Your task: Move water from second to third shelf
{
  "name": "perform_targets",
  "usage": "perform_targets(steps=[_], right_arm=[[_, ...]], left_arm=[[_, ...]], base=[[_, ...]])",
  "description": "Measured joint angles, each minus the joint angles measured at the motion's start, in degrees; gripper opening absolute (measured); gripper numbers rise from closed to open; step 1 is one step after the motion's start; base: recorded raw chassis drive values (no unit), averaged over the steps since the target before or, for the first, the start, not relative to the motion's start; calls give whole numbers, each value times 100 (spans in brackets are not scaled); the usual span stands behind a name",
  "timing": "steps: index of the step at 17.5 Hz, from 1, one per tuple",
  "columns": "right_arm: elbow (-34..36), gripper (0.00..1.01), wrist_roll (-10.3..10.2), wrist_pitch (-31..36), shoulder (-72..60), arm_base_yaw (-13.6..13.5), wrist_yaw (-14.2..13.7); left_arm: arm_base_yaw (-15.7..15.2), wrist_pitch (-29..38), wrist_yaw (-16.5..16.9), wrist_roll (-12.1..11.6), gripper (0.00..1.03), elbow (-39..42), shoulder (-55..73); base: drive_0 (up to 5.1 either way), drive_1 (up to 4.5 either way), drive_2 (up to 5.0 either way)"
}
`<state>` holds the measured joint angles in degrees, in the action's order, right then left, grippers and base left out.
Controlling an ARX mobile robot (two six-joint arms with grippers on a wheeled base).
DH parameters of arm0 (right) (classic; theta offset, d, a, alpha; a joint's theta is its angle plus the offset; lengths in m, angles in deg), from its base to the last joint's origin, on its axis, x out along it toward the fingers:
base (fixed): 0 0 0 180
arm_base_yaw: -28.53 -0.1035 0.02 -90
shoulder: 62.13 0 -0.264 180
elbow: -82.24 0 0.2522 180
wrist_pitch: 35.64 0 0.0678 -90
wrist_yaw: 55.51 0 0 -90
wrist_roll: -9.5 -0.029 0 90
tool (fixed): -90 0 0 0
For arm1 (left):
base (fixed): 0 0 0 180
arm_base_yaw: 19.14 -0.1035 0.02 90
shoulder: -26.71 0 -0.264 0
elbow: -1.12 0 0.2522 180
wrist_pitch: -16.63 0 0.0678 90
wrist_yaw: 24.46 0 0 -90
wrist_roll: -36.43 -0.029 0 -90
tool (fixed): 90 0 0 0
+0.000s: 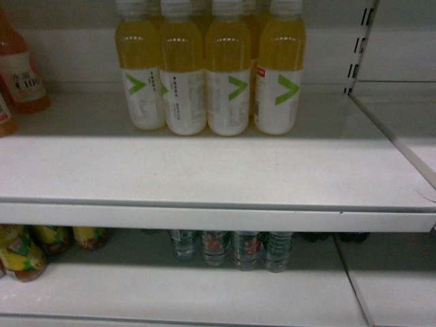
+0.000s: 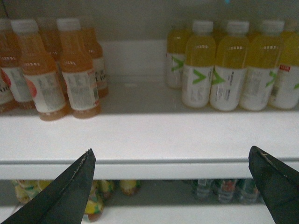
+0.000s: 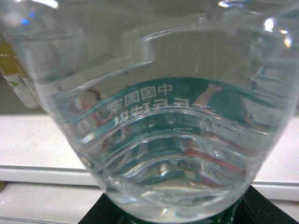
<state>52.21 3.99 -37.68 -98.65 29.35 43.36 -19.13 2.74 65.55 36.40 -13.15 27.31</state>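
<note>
A clear ribbed water bottle (image 3: 159, 116) with a dark green label band fills the right wrist view. My right gripper (image 3: 173, 217) is shut on it, its dark fingers (image 3: 100, 215) showing at the bottom on either side. The bottle hangs in front of a white shelf edge (image 3: 28, 172). More water bottles (image 1: 231, 248) stand at the back of the lower shelf (image 1: 170, 293), also seen in the left wrist view as water bottles (image 2: 224, 189). My left gripper (image 2: 171, 151) is open and empty in front of the upper shelf's edge (image 2: 154, 168). Neither gripper shows in the head view.
Yellow drink bottles with white labels (image 1: 225, 75) stand on the upper shelf (image 1: 204, 170). Orange drink bottles (image 2: 51, 70) stand to their left. Yellow-labelled bottles (image 1: 27, 248) sit at the left of the lower shelf. A slotted upright (image 1: 361, 41) bounds the bay on the right.
</note>
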Motion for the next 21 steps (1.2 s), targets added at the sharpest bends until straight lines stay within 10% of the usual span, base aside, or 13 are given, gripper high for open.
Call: perform_targets(steps=[21], right_arm=[[-11,39,2,0,17,0,-2]], left_arm=[[0,-4,4,0,98,0,0]], base=[[-37,19,19]])
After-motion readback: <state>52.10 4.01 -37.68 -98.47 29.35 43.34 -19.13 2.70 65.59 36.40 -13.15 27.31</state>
